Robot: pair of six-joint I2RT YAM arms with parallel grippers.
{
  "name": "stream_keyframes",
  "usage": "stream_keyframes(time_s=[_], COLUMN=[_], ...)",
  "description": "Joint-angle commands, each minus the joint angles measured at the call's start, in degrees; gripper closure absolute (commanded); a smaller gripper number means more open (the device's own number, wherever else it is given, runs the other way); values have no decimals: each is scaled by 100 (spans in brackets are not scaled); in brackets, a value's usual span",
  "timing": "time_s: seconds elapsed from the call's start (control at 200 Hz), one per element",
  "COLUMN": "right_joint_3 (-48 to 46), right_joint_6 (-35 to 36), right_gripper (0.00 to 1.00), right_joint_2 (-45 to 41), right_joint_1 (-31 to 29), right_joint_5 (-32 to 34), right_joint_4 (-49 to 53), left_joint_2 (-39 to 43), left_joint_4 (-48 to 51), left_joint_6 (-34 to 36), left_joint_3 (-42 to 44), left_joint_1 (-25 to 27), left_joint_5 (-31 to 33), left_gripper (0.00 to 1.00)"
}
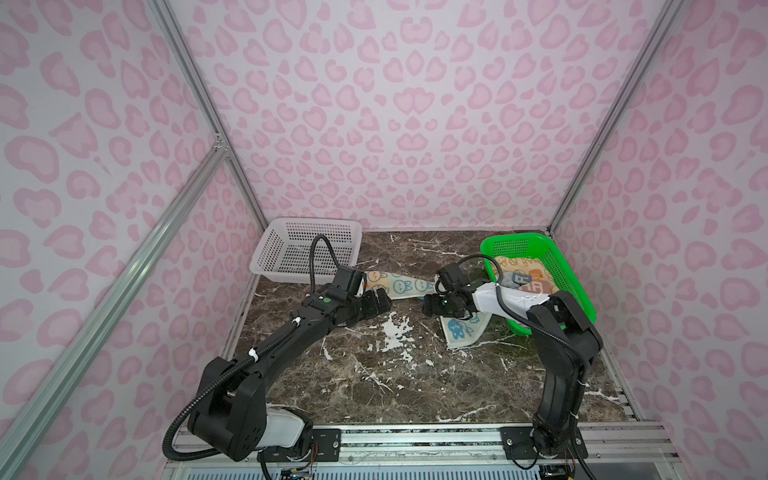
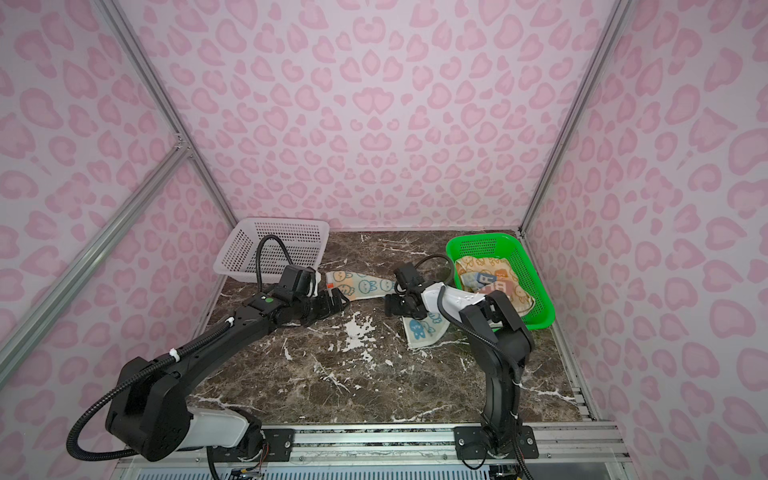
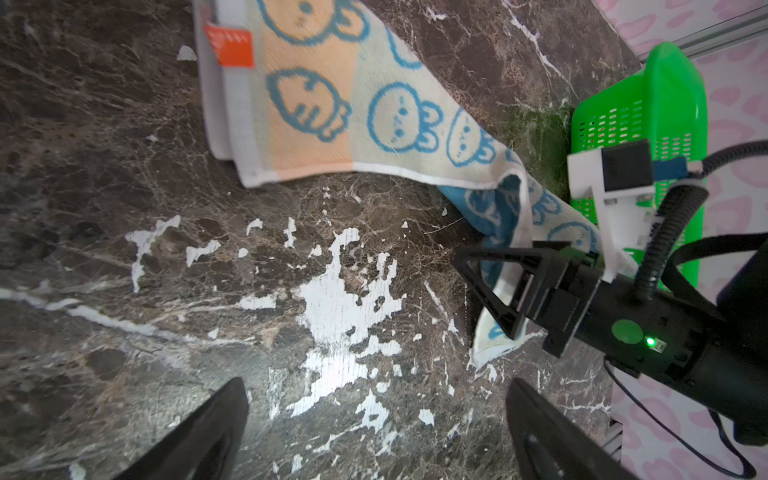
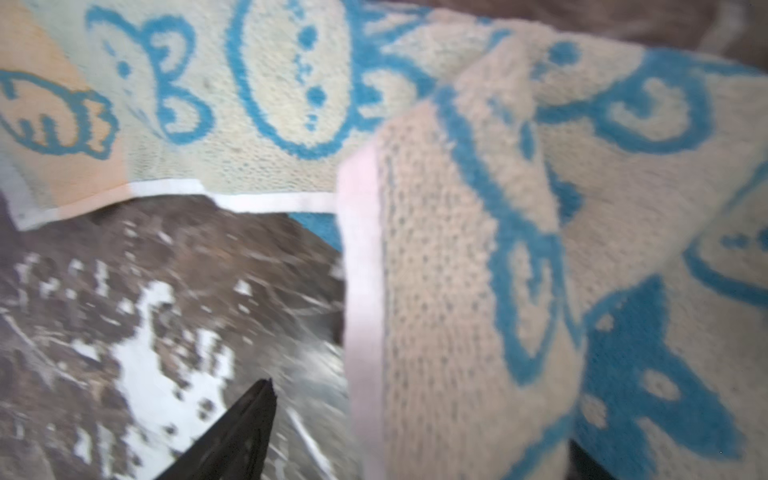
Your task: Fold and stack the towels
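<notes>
— Starting at the far left, what stands there?
— A white basket (image 1: pixel 266 253), at the back corner of the marble table (image 1: pixel 374 374).
— And the left gripper (image 1: pixel 380 301)?
— It's raised over the table, just in front of that basket, with its jaws spread wide. In its wrist view only bare marble lies between the fingers (image 3: pixel 208 428).
— Where's the towel?
— The blue-rabbit towel (image 1: pixel 399 286) lies on the table between the two arms. The end with the orange tag (image 3: pixel 230 45) sits flat beside the left gripper, and the right end is bunched and folded over.
— The right gripper (image 1: pixel 430 305)?
— It's down at that bunched end with its jaws apart. A fold of cloth hangs between them and doesn't look pinched.
— Further right?
— A green basket (image 1: pixel 561 266) holds two more towels (image 1: pixel 523 274), crumpled together.
</notes>
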State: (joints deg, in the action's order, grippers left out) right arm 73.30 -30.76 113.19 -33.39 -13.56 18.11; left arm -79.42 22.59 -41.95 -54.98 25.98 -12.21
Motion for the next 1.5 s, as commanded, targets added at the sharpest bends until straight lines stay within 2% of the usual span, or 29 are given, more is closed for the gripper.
stream_keyframes(time_s=[0.0, 0.105, 0.215, 0.305, 0.45, 0.595, 0.715, 0.905, 1.105, 1.285, 1.395, 1.495], right_joint_3=[920, 2089, 2169, 1783, 282, -871, -1389, -1209, -1210, -1397, -1341, -1251], right_joint_6=[-676, -756, -639, -336, -67, 171, 222, 377, 262, 192, 212, 245], right_gripper=[15, 15, 14, 13, 14, 17, 25, 31, 46, 79, 91, 94], right_joint_2=[714, 1138, 768, 179, -802, -1440, -1522, -1061, -842, -851, -901, -960], right_joint_1=[-355, -489, -384, -202, 218, 188, 122, -395, -663, -709, -704, -696], right_joint_5=[-548, -612, -637, -352, 20, 519, 643, 1305, 1589, 1590, 1584, 1544], right_joint_4=[470, 945, 984, 1138, 1121, 1142, 1019, 1290, 1310, 1204, 1230, 1282], left_joint_2=[97, 260, 388, 339, 112, -254, -478, -554, -575, -789, -1119, -1329], left_joint_4=[38, 150, 266, 283, 185, 87, 41, 52, 53, 107, 192, 228], left_joint_6=[-23, -18, 111, 187, 181, 161, 148, 153, 154, 200, 271, 318], left_joint_3=[48, 92, 136, 186, 268, 248, 181, 144, 255, 231, 110, 55], left_joint_1=[-22, -44, -57, -42, 29, 104, 135, 145, 144, 144, 155, 153], left_joint_5=[120, 198, 245, 181, 158, 63, -9, -27, -1, 28, 23, 65], left_gripper=[2, 2, 2, 2, 2, 2, 2, 2, 2, 0, 10, 16])
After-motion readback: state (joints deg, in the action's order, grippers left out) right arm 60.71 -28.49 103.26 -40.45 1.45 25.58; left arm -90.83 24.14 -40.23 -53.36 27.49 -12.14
